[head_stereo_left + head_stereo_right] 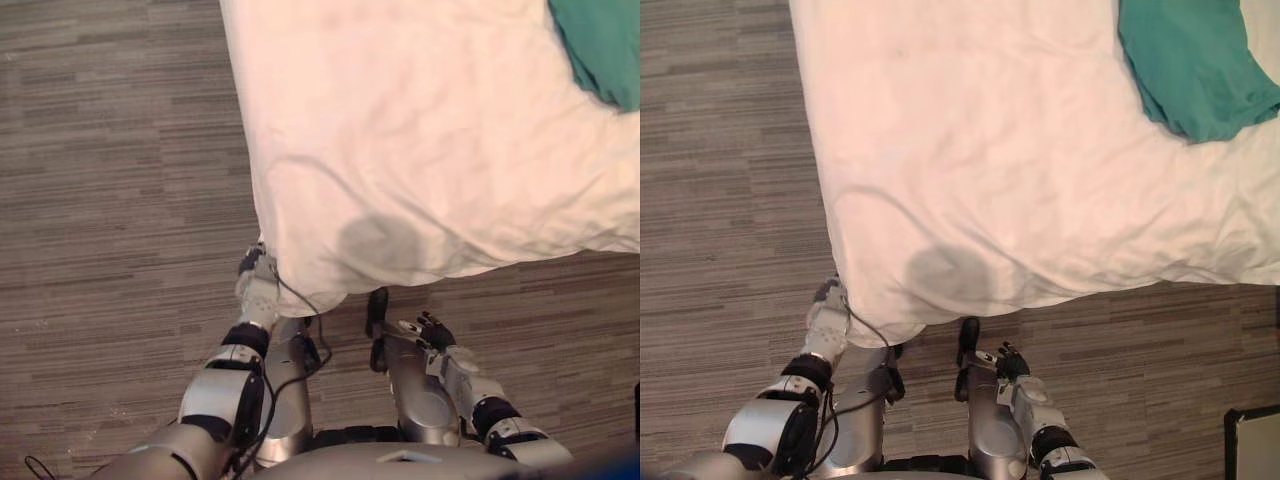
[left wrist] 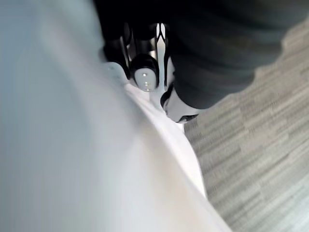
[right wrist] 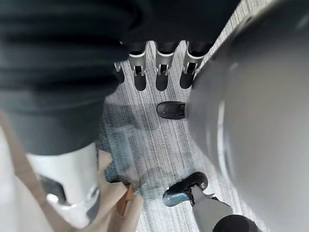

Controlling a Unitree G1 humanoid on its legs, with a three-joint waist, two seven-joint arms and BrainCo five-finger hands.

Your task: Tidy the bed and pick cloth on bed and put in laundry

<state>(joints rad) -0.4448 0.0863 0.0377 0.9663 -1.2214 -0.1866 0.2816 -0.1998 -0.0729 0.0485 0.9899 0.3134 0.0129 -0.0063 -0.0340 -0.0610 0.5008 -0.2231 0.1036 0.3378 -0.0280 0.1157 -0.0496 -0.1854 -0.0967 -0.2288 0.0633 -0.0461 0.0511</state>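
Green cloth [image 1: 1190,70]: I see it lying on the white duvet [image 1: 420,130], at the bed's far right, well apart from both hands.
White duvet: its near left corner hangs over the carpet floor [image 1: 100,200].
Left hand [image 1: 258,288]: at that corner, fingers and thumb curled, pinching the duvet's edge.
Right hand [image 1: 440,345]: low over the floor, fingers straight, holding nothing.

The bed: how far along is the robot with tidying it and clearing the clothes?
Early on. The white duvet lies fairly smooth. The left hand pinches its corner; the right hand hangs open, holding nothing. The green cloth lies on the duvet, not yet picked up.
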